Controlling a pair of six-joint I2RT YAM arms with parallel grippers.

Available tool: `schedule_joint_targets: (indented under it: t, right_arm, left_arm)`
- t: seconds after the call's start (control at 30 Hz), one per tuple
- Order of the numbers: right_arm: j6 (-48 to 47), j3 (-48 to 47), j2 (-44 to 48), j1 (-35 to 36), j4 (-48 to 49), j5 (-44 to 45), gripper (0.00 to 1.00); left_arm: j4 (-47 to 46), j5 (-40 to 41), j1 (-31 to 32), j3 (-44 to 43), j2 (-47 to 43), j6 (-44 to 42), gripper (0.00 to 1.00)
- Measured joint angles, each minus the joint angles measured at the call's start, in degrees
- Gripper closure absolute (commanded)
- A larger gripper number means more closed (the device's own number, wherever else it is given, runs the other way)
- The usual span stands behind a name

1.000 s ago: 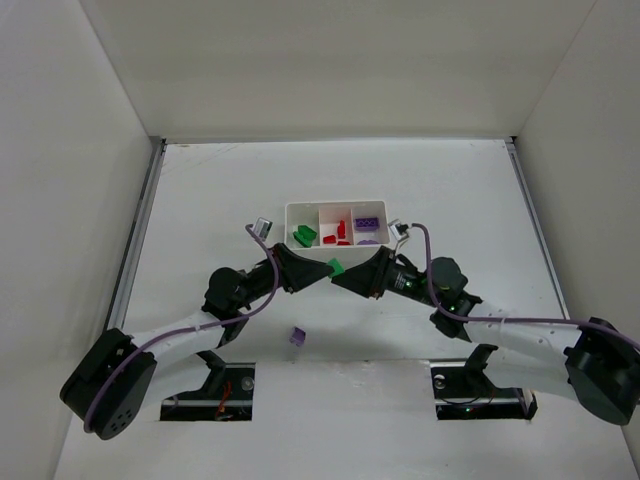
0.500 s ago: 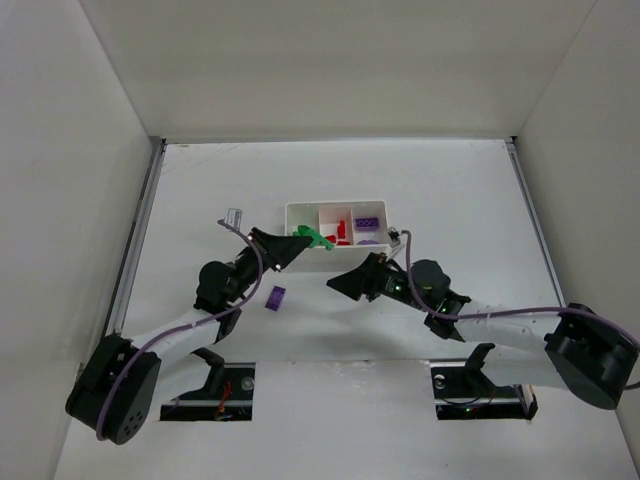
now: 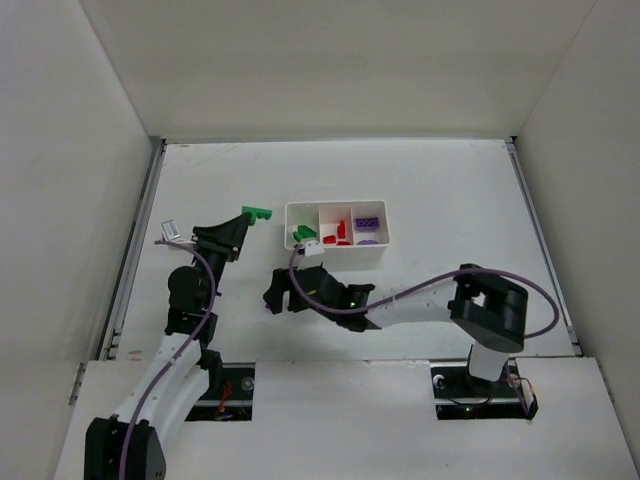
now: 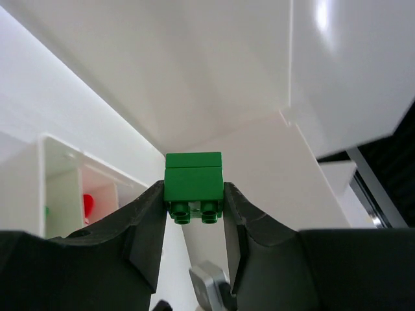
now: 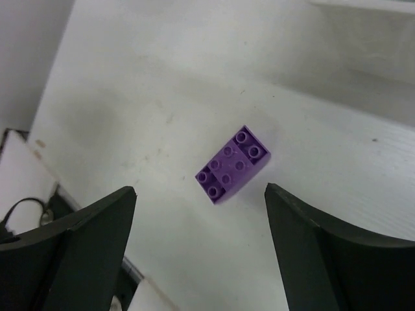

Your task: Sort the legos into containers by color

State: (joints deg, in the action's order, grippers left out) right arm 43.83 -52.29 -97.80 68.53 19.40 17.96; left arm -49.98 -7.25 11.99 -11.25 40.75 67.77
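Step in hand: two pieces are being dealt with together, one carried and one about to be picked.
Left end effector [image 4: 193,206]: closed narrowly on a green brick [image 4: 192,178], pinched at its sides with the studs facing the wrist camera.
Green brick, place: lifted off the counter [image 3: 450,190], just outside the left end of the white tray [image 3: 340,253], not yet over any compartment.
Right end effector [image 5: 200,194]: spread wide, gripping nothing, hanging over a purple brick [image 5: 233,164].
Purple brick, place: lying loose on the counter, studs up, turned diagonally between the open fingers, near the tray's left front corner.
Tray contents: green pieces in the left compartment [image 3: 302,237], red pieces in the middle compartment [image 3: 340,232], purple pieces in the right compartment [image 3: 368,228].
Next move, left: probably shift the green brick right until it is above the left compartment, then let go; the thin wall is close, so it needs clearance.
Next move, right: likely descend, perhaps twist the wrist to match the brick's angle, and close across its shorter sides.
Progress: apparently near the end; I see no other loose piece.
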Motion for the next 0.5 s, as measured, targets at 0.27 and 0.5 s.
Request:
schedule_joint_targets:
  t: [0.27, 0.5]
  right_arm:
    - [-0.09, -16.76, -15.23, 3.23, -17.09, 11.72, 0.16]
    - [1.01, -23.78, -20.46, 3.19, -23.96, 16.31, 0.48]
  left_arm:
    - [10.12, 2.47, -5.01, 2.36, -4.96, 0.15, 0.83]
    - [11.04, 0.74, -7.28, 3.52, -6.34, 0.13, 0.83]
